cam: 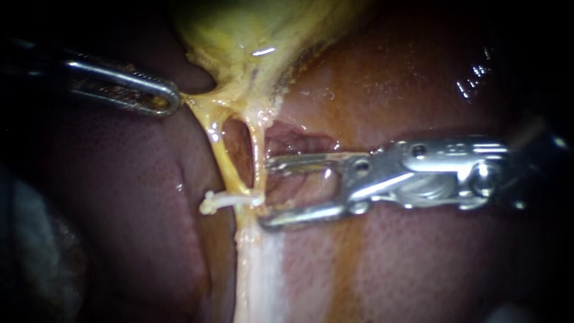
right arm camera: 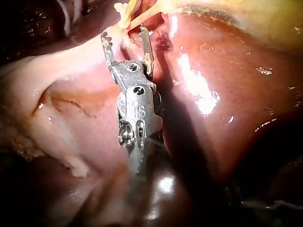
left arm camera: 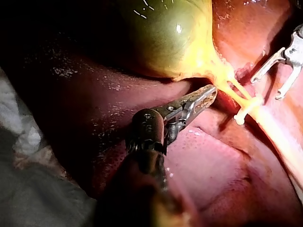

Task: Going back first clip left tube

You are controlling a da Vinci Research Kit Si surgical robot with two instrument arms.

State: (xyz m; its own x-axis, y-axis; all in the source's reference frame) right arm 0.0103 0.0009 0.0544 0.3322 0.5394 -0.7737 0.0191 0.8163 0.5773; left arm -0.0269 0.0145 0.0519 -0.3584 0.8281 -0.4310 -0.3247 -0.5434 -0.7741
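- Endoscope view: the left instrument [cam: 172, 99] comes in from the upper left. Its end effector is closed on a taut strand of yellow tissue [cam: 200, 94] at the foot of the gallbladder [cam: 239, 36].
- The right instrument [cam: 266, 191] has its end effector wide open and grips nothing, with one jaw above and one below the near end of the clip [cam: 227, 201].
- The white clip lies crosswise where the left tube [cam: 222, 158] and right tube [cam: 258, 152] come together. Whether it takes in the left tube alone, I cannot tell.
- Left wrist view: only here does the gallbladder show its rounded green body. The left instrument's jaws lie together at the yellow tissue below it. Beyond the clip the right instrument gapes, and a grey cloth [left arm camera: 28, 189] lies beside the liver [left arm camera: 213, 165].
- Right wrist view: from behind the spread jaws, the clip sits just ahead of the gap between them, apparently untouched. The liver's wet, glistening face lies alongside the shaft.
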